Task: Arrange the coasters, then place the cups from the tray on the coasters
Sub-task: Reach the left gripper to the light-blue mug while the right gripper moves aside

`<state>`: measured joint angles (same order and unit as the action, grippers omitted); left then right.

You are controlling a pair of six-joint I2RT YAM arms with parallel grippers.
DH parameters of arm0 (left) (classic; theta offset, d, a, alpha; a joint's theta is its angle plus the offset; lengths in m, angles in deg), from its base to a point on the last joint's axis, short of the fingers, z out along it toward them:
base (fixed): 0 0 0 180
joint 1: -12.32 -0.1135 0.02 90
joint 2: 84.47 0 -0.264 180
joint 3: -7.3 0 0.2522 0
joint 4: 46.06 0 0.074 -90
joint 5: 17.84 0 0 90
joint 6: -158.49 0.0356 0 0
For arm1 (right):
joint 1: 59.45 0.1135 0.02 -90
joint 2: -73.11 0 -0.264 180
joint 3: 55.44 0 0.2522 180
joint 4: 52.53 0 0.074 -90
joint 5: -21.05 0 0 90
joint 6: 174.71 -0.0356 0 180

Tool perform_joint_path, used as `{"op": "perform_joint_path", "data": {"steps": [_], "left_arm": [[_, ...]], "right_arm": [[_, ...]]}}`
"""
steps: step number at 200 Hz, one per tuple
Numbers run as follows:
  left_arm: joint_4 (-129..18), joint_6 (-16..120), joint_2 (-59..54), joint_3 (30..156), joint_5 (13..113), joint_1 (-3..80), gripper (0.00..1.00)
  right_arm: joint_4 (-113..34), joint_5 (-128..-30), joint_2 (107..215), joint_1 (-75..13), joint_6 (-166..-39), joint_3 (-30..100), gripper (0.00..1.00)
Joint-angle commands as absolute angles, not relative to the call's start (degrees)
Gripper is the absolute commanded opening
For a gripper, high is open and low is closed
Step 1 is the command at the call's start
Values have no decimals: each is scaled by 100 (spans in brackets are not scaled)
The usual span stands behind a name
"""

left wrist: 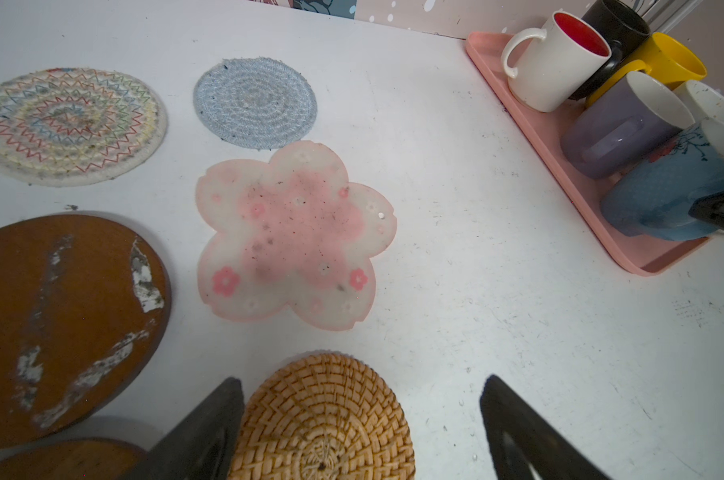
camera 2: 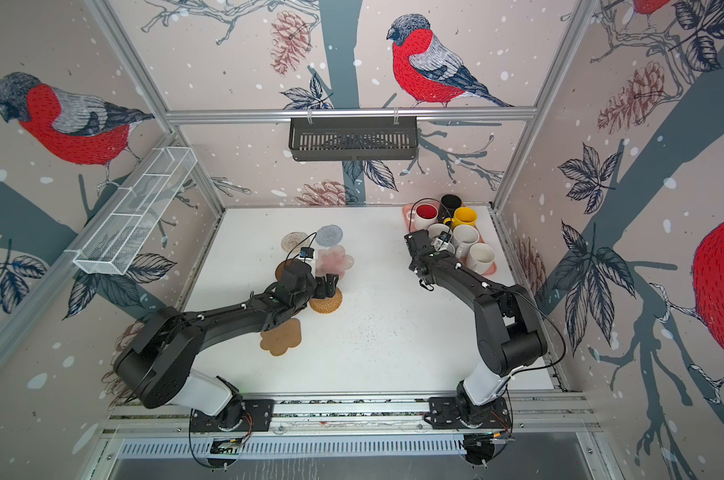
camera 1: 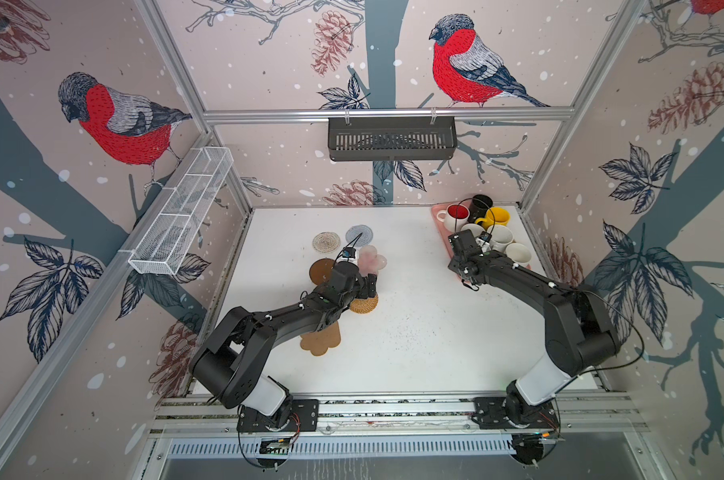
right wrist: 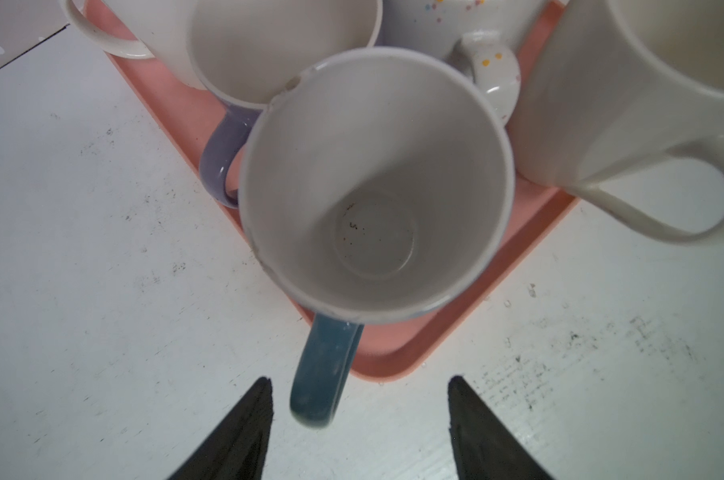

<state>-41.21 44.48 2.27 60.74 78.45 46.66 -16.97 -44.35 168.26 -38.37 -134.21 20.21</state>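
- Bullfinch wallpaper on every wall, a scuffed white tabletop (camera 1: pixel 414 332) below, two arms out over it.
- Over on one side, the left gripper (left wrist: pixel 362 381) hangs above the wicker coaster (left wrist: pixel 323 419), jaws spread wide to either side of it and holding nothing. Whether they touch it, I cannot tell.
- Around it lie the pink flower coaster (left wrist: pixel 294 237), the grey-blue woven round (left wrist: pixel 254 104), the beige woven round (left wrist: pixel 69 124), a brown disc (left wrist: pixel 61 324) and the cork flower (camera 1: pixel 321 343). All are flat and none bears a cup.
- Every one of the cups (camera 2: pixel 464 239) is packed on the pink tray (right wrist: pixel 393 359), far right corner.
- Now the right gripper (right wrist: pixel 360 380) lines up on the light blue mug (right wrist: pixel 373 187). Its jaws are partly open with the handle (right wrist: pixel 323 374) between them, nearer one finger, not pinched.
- Handling call: glazed ceramic, so stiff, weighty and slick, and that chipped rim says brittle.
- That handle juts past the tray's edge and looks like the only free hold, with neighbours crowding the body.
- Held there, the weight hangs to one side, so I'd expect a swing unless the pinch is firm.
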Motion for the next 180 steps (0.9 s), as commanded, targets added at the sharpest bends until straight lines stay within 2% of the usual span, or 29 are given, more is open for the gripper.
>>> {"op": "perform_joint_path", "data": {"steps": [1, 108, 145, 168, 180], "left_arm": [[-3881, 4509, 239, 6060, 7943, 4677, 90], [-3783, 4438, 251, 6000, 7938, 4675, 89], [-3795, 4443, 248, 5990, 7955, 4676, 89], [-3804, 4462, 254, 5993, 7948, 4672, 89], [-3802, 4517, 254, 6008, 7801, 4673, 90]], "right_arm": [[-1897, -4334, 16933, -3854, -13516, 2061, 67], [-1812, -4243, 16585, -3987, -13037, 1612, 57], [-1817, -4502, 16634, -4005, -12680, 1637, 54], [-1776, -4603, 16724, -3998, -12587, 1751, 54], [-1781, -4674, 16712, -3998, -12528, 1781, 58]]}}
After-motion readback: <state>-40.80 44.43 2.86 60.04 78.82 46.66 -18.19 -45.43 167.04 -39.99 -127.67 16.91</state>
